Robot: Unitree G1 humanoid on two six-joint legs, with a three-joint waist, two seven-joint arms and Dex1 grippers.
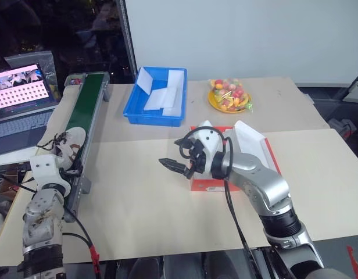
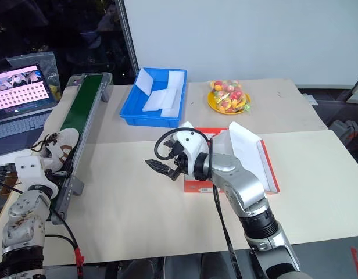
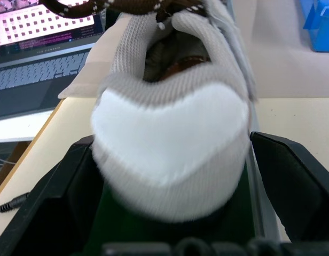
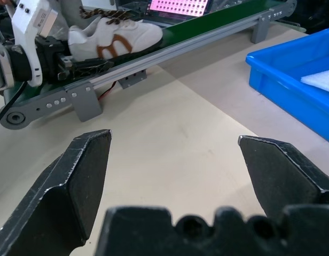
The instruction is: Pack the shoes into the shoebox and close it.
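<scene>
Sneaker (image 4: 114, 37) on conveyor (image 1: 89, 110) at left, tray (image 1: 157, 96) behind centre, shoebox (image 2: 266, 163) right of centre

a grey-white shoe (image 4: 114, 37) with dark laces lies on the far-left belt; the red shoebox (image 1: 272, 157) sits open at centre-right.

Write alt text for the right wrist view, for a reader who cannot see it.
The right gripper hangs open over the beige table, holding nothing. Beyond it the left gripper reaches the heel of a white sneaker lying on a green conveyor belt; a blue tray sits alongside.
</scene>
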